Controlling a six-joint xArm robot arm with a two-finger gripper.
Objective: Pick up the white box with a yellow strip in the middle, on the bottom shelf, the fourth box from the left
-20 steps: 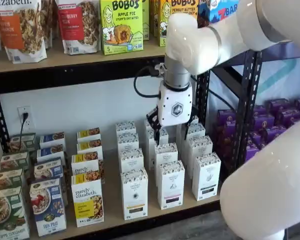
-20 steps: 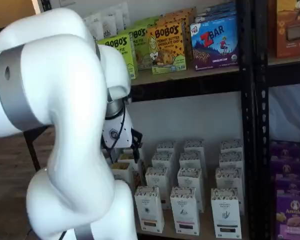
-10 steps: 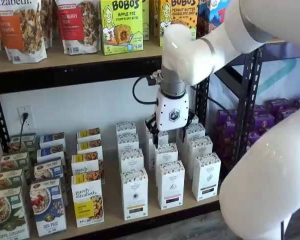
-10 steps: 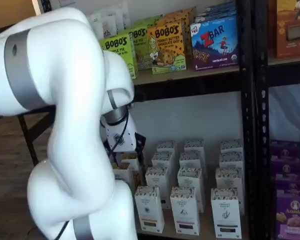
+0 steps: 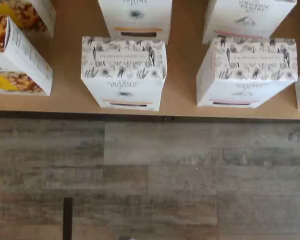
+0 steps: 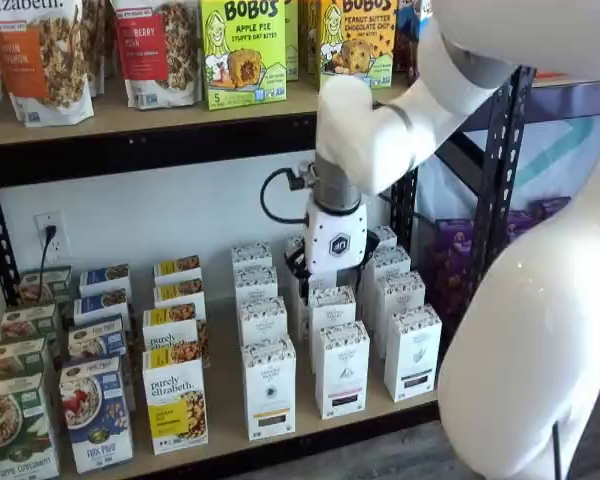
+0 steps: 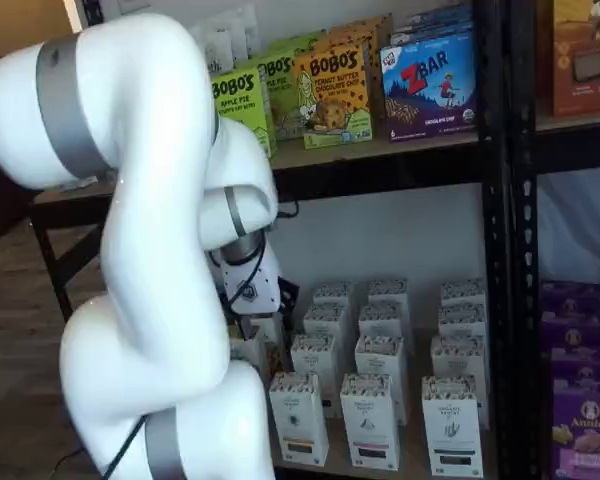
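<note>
The white box (image 6: 269, 386) with its mustard-yellow strip stands at the front of the left-most white column on the bottom shelf (image 6: 230, 445). It also shows in a shelf view (image 7: 298, 418). In the wrist view it (image 5: 123, 72) sits at the board's front edge (image 5: 180, 102), speckled top facing the camera. My gripper (image 6: 325, 280) hangs above the white cartons, behind and to the right of that box. Its white body shows in both shelf views, also here (image 7: 257, 287). The fingers are mostly hidden, so no gap can be read. It holds nothing that I can see.
A similar white carton with a pink strip (image 5: 245, 72) stands beside the box, with more white cartons (image 6: 342, 368) to the right. Purely elizabeth boxes (image 6: 175, 400) stand to its left. Bobo's boxes (image 6: 242, 50) stand on the upper shelf. A black upright (image 6: 495, 200) and purple boxes (image 7: 580, 420) lie to the right.
The gripper has moved left and down, closer over the rows of white cartons. The boxes have not moved.
</note>
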